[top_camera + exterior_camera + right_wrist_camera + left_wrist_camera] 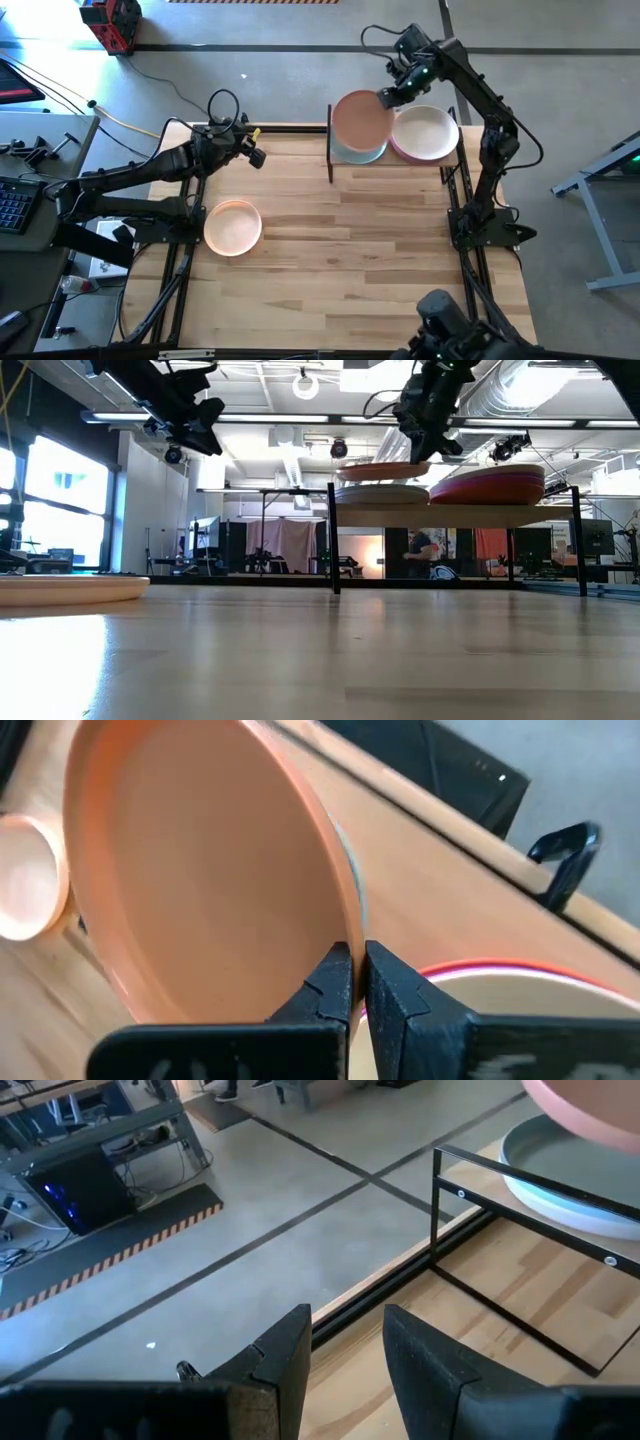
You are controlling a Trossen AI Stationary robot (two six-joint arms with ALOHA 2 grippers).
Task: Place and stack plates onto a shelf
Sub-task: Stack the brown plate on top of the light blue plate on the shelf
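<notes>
The shelf [395, 160] stands at the far edge of the table [380, 260], its thin black uprights at either end. Above the shelf's left half, the right gripper [385, 98] has its fingers pinched shut on the rim of a salmon plate [360, 120] — the right wrist view shows the two dark fingers [330, 982] pressed together with the plate's edge caught between them. In the low view the plate hangs nearly level, just above the stack beneath it and not touching it.

That left-hand stack [382, 494] on the shelf shows a pale sage-green plate [560, 1160] on top, with an off-white rim under it. On the shelf's right half sits a second stack [425, 133], a cream plate on top and magenta and orange-red edges showing below it in the low view.

Well away from the shelf, toward the near left part of the table, a single peach plate [233, 226] lies flat on the wood.

The left gripper [257, 158] hangs in the air to the left of the shelf, above the table's far edge — its fingers [285, 1365] stand apart with a clear gap and hold nothing.
</notes>
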